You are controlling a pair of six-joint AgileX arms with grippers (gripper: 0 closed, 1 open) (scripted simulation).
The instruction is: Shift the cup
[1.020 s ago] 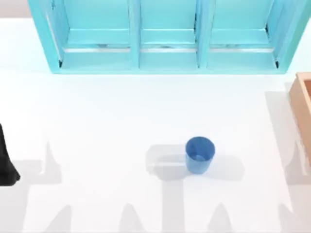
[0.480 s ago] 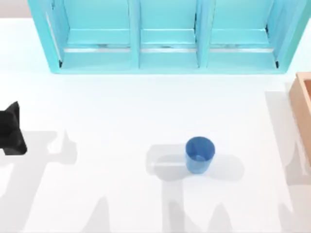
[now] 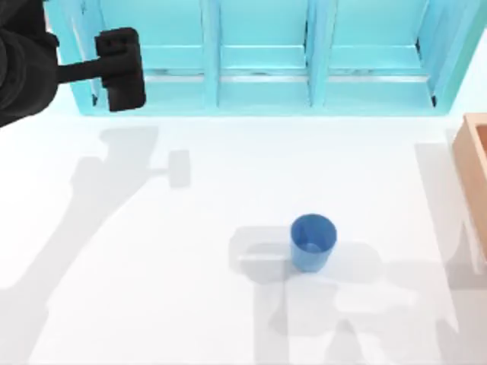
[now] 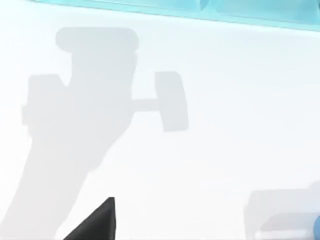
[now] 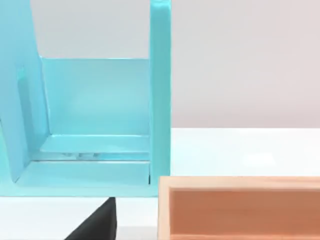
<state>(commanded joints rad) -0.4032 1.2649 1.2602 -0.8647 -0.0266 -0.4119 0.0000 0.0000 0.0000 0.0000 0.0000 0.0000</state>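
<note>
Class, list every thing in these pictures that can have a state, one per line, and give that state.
Cup: upright on the table, mouth up, nothing touching it.
Left gripper: raised at the table's far left, in front of the shelf, far from the cup, holding nothing.
Shelf: standing at the back, its compartments open to the front.
Wooden box: at the right edge, open on top.

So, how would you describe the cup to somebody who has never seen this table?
Start from the turquoise shelf unit along the far edge of the white table. In front of its middle compartment, out in the open, stands the cup. It is small, darker blue, upright, without handle, and apart from everything else.
</note>
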